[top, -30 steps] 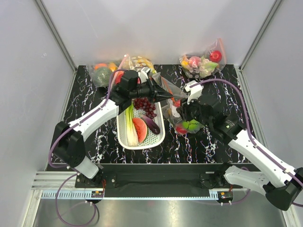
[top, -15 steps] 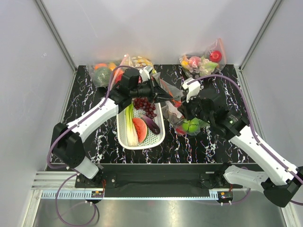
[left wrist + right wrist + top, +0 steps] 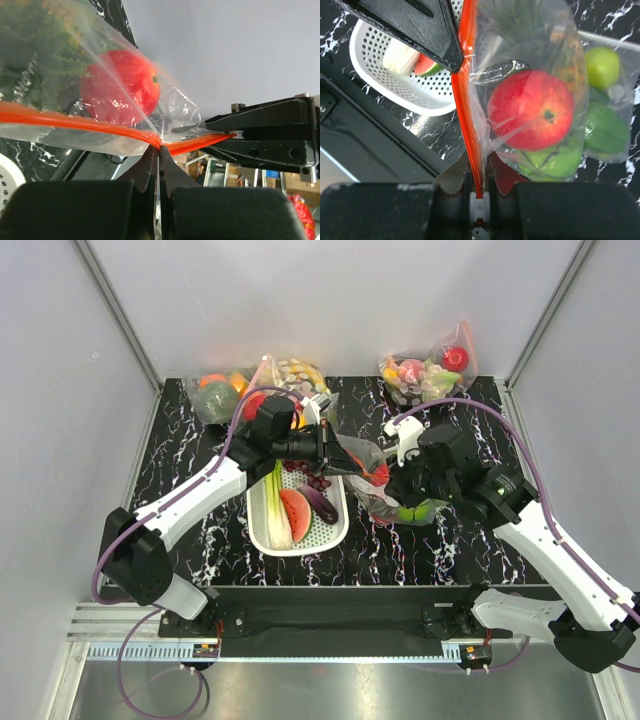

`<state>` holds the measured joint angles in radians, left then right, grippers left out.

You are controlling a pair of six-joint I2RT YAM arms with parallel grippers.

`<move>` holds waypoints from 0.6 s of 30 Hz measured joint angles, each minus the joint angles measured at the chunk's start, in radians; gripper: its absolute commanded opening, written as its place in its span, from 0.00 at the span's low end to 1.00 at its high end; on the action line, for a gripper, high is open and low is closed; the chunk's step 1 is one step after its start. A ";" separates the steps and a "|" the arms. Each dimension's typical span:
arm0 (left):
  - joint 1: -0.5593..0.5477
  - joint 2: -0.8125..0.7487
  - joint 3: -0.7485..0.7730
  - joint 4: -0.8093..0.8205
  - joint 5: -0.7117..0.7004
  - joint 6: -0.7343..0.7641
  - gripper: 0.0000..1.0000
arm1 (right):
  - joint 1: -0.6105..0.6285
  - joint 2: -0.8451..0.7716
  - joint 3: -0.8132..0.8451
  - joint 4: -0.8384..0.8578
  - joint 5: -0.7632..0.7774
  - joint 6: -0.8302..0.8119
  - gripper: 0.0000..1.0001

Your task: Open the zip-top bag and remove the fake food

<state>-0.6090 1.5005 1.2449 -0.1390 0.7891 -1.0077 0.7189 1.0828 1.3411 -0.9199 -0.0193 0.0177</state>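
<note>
While stretched between both arms beside the white perforated plastic basket (image 3: 258, 540), the clear crinkly zip-top bag (image 3: 520, 40) was clamped at its orange-red zip strip (image 3: 462, 90) by the left gripper (image 3: 160, 150) and the right gripper (image 3: 477, 192). Contents: red round toy fruit (image 3: 530, 117), green round toy fruit (image 3: 602, 67).

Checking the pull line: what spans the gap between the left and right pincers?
Only the zip-top bag: its orange-red zip strip runs straight from the left pincer to the right pincer, clearest in the right wrist view.
</note>
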 measured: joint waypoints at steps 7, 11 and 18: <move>0.002 0.029 0.083 -0.203 -0.017 0.193 0.00 | 0.000 -0.005 0.050 -0.093 -0.006 0.064 0.00; 0.038 0.029 0.090 -0.347 -0.097 0.330 0.45 | -0.001 -0.055 0.178 -0.157 0.030 0.071 0.00; 0.044 0.003 0.082 -0.391 -0.122 0.449 0.62 | -0.001 -0.108 0.216 -0.201 0.002 0.097 0.00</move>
<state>-0.5648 1.5032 1.3266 -0.5301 0.6666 -0.5583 0.7181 0.9752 1.5570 -1.1213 -0.0177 0.1143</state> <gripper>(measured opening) 0.592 0.161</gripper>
